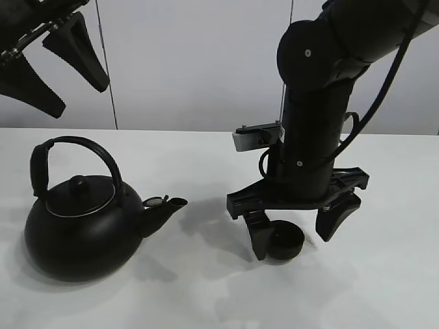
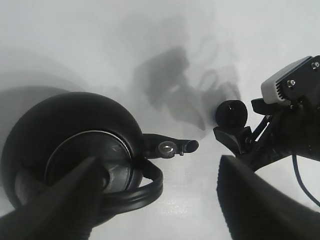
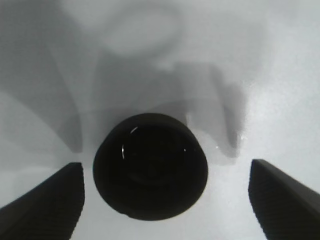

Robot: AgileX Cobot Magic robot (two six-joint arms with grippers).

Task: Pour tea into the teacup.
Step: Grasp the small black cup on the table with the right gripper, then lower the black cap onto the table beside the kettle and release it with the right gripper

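One finger [image 1: 259, 236] of the right hand [image 1: 293, 245] partly hides the teacup [image 1: 289, 237].

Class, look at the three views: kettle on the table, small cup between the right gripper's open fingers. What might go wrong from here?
1. The teacup sits nearer one finger of the open right gripper; closing may shove or tip it.
2. The left gripper hangs open above the kettle; a poor grasp on the handle may let it swing.
3. The teacup is small; a pour from the spout may miss.
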